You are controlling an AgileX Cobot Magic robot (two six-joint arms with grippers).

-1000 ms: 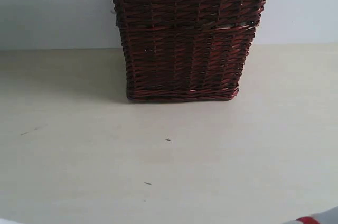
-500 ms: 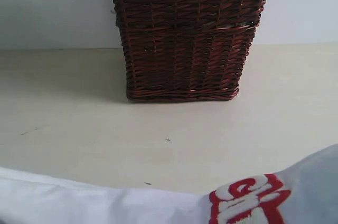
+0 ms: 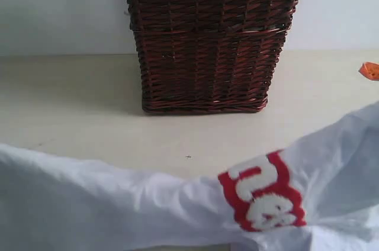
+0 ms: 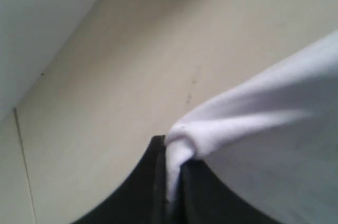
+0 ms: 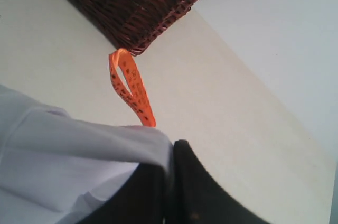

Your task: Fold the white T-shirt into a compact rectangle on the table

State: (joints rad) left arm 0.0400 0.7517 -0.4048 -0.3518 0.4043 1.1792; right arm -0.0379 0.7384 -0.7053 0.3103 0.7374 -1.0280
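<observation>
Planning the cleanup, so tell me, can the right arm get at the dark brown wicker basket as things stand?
Probably not freely. Only pale beige table shows in front of the dark brown wicker basket, but the right fingers are shut on the white cotton T-shirt, which would drag along.

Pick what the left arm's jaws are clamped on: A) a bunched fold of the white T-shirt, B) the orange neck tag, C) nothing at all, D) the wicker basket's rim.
A: the left wrist view shows the jaws of the left gripper shut on a pinched fold of the white T-shirt.
</observation>
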